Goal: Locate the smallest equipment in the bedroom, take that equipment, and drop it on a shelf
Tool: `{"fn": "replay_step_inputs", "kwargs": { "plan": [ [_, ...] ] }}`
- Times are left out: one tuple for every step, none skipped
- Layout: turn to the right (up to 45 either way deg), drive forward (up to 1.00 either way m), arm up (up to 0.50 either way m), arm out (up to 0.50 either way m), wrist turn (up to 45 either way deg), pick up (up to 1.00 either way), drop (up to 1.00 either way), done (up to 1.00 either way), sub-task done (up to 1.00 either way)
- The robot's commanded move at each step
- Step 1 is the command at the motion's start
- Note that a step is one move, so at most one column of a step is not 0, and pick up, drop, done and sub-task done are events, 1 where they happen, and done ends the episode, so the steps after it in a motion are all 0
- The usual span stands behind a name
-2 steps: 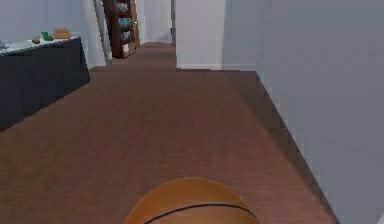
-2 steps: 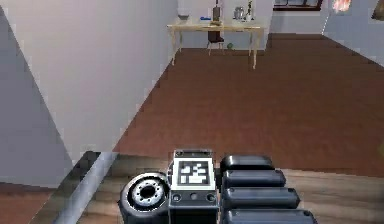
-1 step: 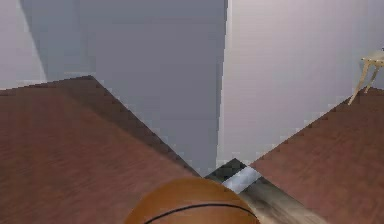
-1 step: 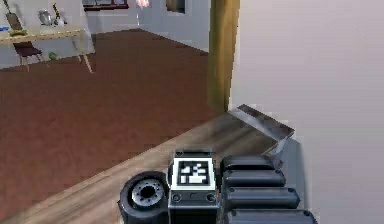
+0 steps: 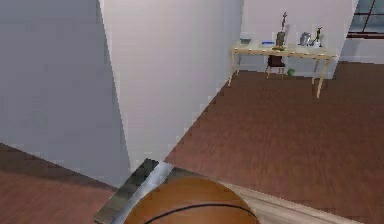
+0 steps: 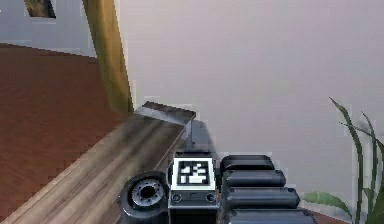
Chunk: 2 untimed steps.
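Gripper [image 6: 148, 193]: dark body noted at the arm side view's bottom edge, left of a white marked square [image 6: 192, 172]. Its fingers cannot be made out, so I cannot tell whether it holds anything. White wall [image 5: 170, 70] forms a corner ahead, above a brown plank floor [image 5: 270, 130]. Wooden ledge [image 6: 95, 170], grey at its far end, runs alongside the arm [image 6: 250, 185]. Pale table [image 5: 283, 53] stands far off, bearing small objects. Basketball [image 5: 192, 204] lies at the forward view's bottom edge, near a wooden surface; contact undetermined. Green plant [image 6: 358, 150] at the arm side view's right.
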Motion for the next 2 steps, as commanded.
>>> {"fn": "replay_step_inputs", "kwargs": {
  "plan": [
    [0.0, 0.00, 0.00, 0.40, 0.0, 0.00, 0.00, 0.00, 0.00],
    [0.0, 0.00, 0.00, 0.00, 39.0, 0.00, 0.00, 0.00, 0.00]
  ]
}}
